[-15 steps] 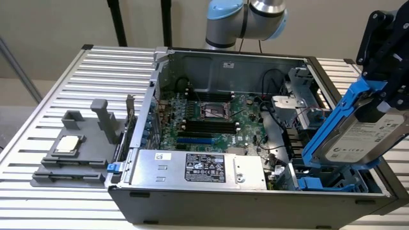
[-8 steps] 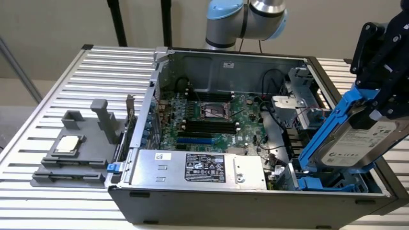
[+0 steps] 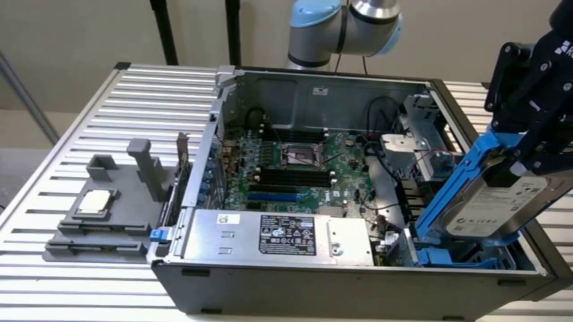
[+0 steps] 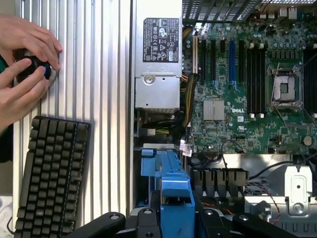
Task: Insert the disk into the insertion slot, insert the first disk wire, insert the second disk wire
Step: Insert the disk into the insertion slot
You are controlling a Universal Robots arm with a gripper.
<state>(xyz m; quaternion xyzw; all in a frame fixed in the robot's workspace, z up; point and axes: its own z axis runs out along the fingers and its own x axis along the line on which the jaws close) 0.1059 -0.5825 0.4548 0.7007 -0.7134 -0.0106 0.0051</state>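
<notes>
The end effector [image 3: 530,144], clamped on the disk [image 3: 497,204], holds it tilted over the insertion slot [image 3: 452,257], at four o'clock in the exterior view of the open computer case [image 3: 358,290].

An open dark grey computer case [image 3: 358,285] is being carried by a silver table [image 3: 134,94] of ribbed metal slats. Just beside the case, on the exterior view's left, a dark grey stand [image 3: 94,235] with posts is being supported too. In the wrist view a black keyboard [image 4: 49,178] is being carried on the slats, and near it a small round black device [image 4: 30,67] is being held by a person's hands [image 4: 25,37].
</notes>
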